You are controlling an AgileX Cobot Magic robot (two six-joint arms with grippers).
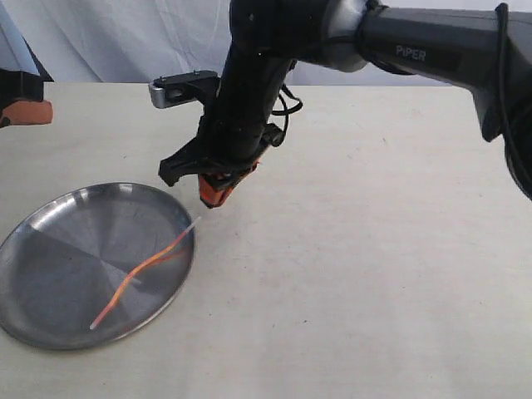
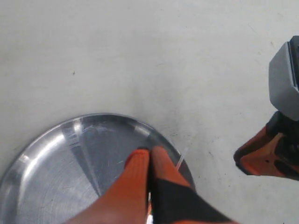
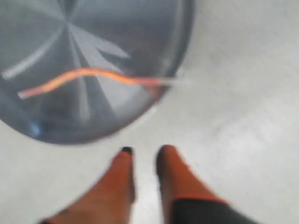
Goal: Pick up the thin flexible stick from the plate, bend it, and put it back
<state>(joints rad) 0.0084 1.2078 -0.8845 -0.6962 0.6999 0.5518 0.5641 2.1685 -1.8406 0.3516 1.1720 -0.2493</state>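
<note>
Pale tabletop [image 1: 374, 291] spreads under me, with the shiny plate [image 1: 66, 249] toward my left side. My right gripper [image 3: 144, 156] hangs just beside the plate's rim, jaws slightly apart. My left gripper [image 2: 149, 155] is raised, jaws pressed together. The wavy stick [image 1: 145, 268] lies in the plate, one whitish tip poking over the rim.

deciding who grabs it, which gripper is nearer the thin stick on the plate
Right. The right gripper hangs just outside the plate, close to one tip of the stick; the left gripper is far off, at the exterior view's left edge.
</note>
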